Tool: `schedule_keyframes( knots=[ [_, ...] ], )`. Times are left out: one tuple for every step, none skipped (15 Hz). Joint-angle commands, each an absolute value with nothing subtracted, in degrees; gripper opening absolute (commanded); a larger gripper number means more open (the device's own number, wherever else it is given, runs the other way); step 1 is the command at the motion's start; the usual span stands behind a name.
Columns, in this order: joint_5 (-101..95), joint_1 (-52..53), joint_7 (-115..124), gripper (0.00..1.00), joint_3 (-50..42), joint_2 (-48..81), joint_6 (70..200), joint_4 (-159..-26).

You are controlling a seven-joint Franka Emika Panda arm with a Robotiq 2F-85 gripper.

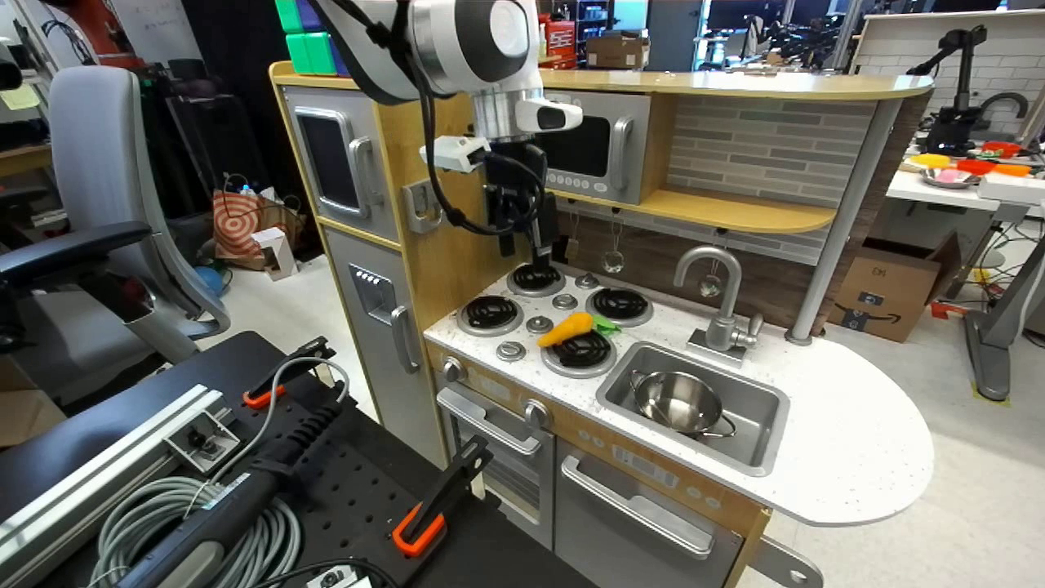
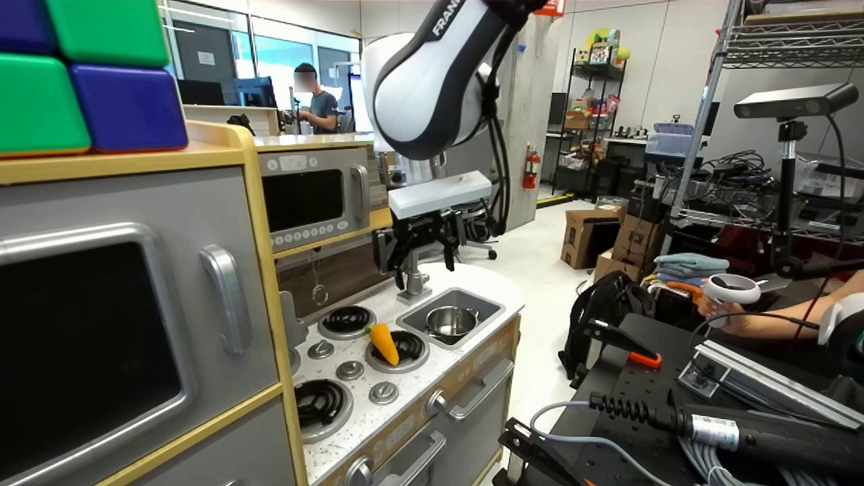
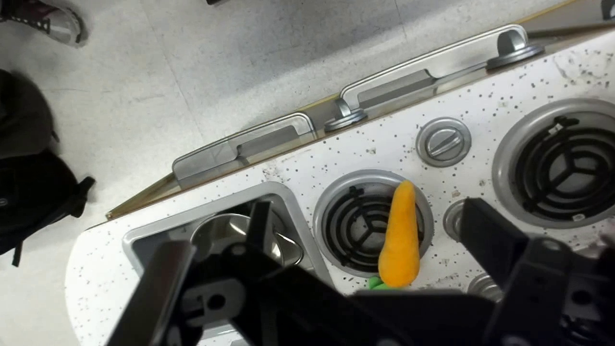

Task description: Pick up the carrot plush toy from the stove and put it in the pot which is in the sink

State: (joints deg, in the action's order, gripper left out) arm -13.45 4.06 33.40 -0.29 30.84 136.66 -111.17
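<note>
We see the carrot plush toy (image 3: 401, 235) down on the stove (image 3: 451, 180), framed in the wrist view by our wide-spread, empty claw (image 3: 366, 216), the toy's long axis roughly square to our closing line.

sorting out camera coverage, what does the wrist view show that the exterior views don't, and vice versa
Only the wrist view shows a shoe, at its top left. Only the exterior views show the microwave and the robot's arm. Both share the open gripper, the carrot plush toy lying on the stove, and the pot in the sink, partly hidden by the gripper in the wrist view.
</note>
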Motion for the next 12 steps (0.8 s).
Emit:
schedule_keyframes(
  knots=[
    [-8.71, 7.58, 36.32, 1.00, -3.04, 41.24, 132.28, -97.11],
    [-7.46, 7.98, 36.55, 1.00, -3.24, 43.46, 131.28, -94.12],
    [-6.86, 8.51, 36.92, 1.00, -3.68, 45.62, 130.14, -91.03],
    [-7.09, 9.28, 37.32, 1.00, -4.41, 47.28, 127.86, -88.09],
    [-8.15, 10.11, 37.25, 1.00, -5.30, 48.26, 124.49, -85.08],
    [-7.36, 9.11, 35.87, 1.00, -4.42, 44.30, 130.25, -93.17],
    [-7.51, 9.51, 35.99, 1.00, -4.80, 45.69, 128.37, -90.54],
    [-7.61, 9.79, 36.08, 1.00, -5.02, 46.51, 127.26, -88.80],
    [-7.65, 9.93, 36.11, 1.00, -5.15, 46.95, 126.87, -87.88],
    [-7.67, 9.98, 36.12, 1.00, -5.21, 47.13, 126.81, -87.50],
    [-7.67, 9.99, 36.12, 1.00, -5.23, 47.17, 126.77, -87.36],
    [-7.68, 9.98, 36.13, 1.00, -5.27, 47.18, 126.75, -87.31]
  ],
)
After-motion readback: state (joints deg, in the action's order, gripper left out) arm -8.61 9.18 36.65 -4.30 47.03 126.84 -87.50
